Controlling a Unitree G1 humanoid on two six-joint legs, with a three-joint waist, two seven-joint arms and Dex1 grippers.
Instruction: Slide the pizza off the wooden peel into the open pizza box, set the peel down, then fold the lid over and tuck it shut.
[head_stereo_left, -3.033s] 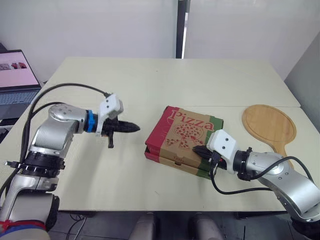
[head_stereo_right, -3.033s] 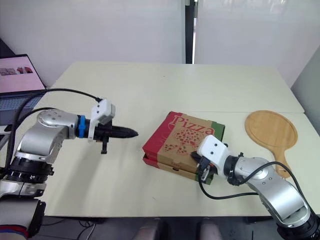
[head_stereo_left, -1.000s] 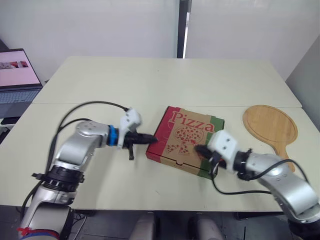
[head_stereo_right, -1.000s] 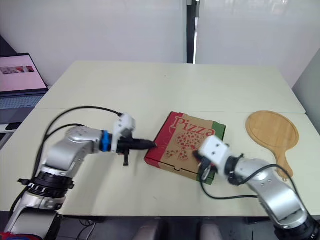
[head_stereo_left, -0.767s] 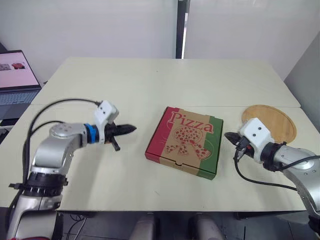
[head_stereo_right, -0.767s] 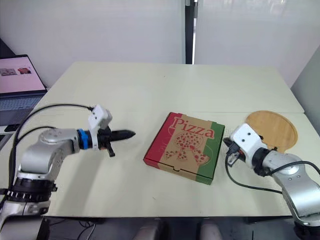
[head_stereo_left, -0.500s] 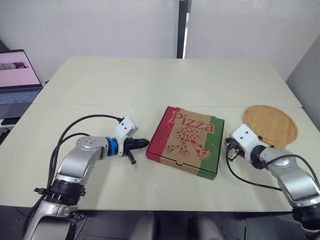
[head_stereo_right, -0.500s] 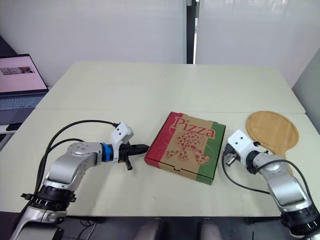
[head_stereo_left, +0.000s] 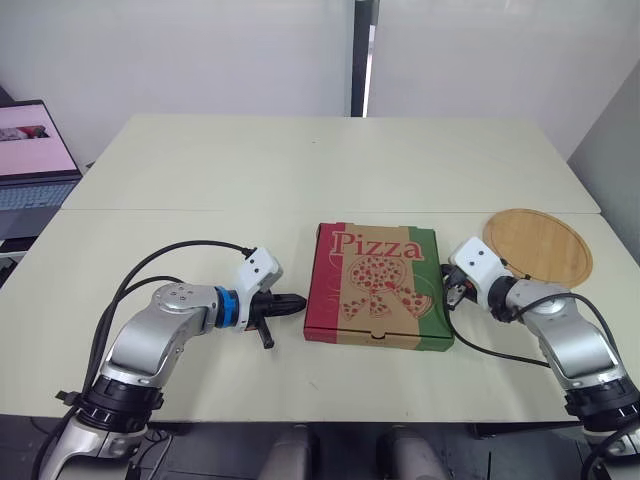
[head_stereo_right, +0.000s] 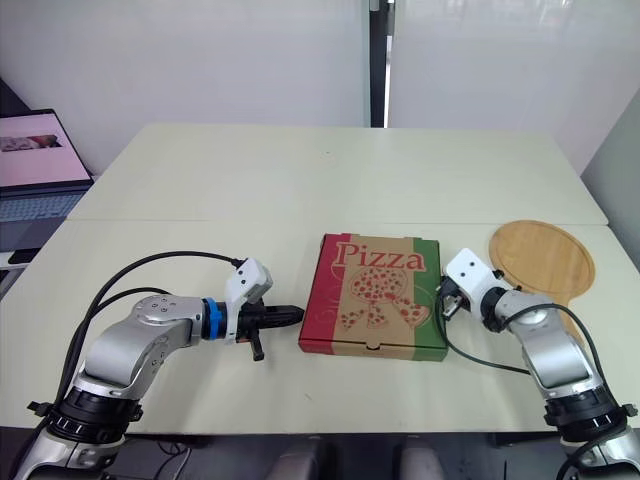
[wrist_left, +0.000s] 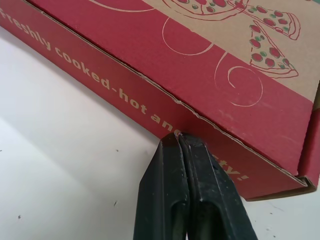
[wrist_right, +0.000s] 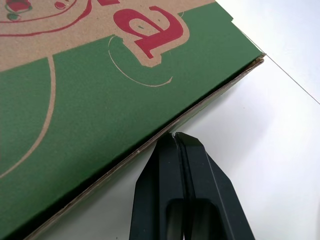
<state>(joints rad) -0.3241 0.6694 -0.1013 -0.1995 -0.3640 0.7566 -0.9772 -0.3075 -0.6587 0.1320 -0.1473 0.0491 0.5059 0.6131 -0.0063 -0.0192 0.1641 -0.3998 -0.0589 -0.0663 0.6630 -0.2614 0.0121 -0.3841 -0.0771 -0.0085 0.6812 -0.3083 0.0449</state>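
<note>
On the cream table (head_stereo_left: 300, 160) the closed cardboard pizza box printed in red, brown and green (head_stereo_left: 375, 285) lies flat near our side, between the two arms. The head views give us the whole layout. The left gripper (head_stereo_left: 298, 301) reaches in at the box's red left side and the right gripper (head_stereo_left: 450, 290) at its green right side. The round wooden peel (head_stereo_left: 537, 245) lies on the table just beyond the right arm, apart from the box. An open laptop (head_stereo_left: 30, 165) sits off the table's far left edge. The wrist views add the detail of the contact. In the left wrist view, the two black fingers are pressed together with no gap, holding nothing. Their tips meet the red side wall, which carries yellow lettering, just under the lid seam. In the right wrist view, the fingers are likewise closed tight and empty, with their tips at the seam where the green lid edge meets the base. We cannot tell whether they press on it. The box looks close to square, so we cannot name a long axis. Its edges run roughly square to the table's near edge. The word "Pizza" reads upright from our side, along the far part of the lid. The peel's long axis runs far to near, with the disc farther away and the handle toward us, partly hidden by the right arm.
</note>
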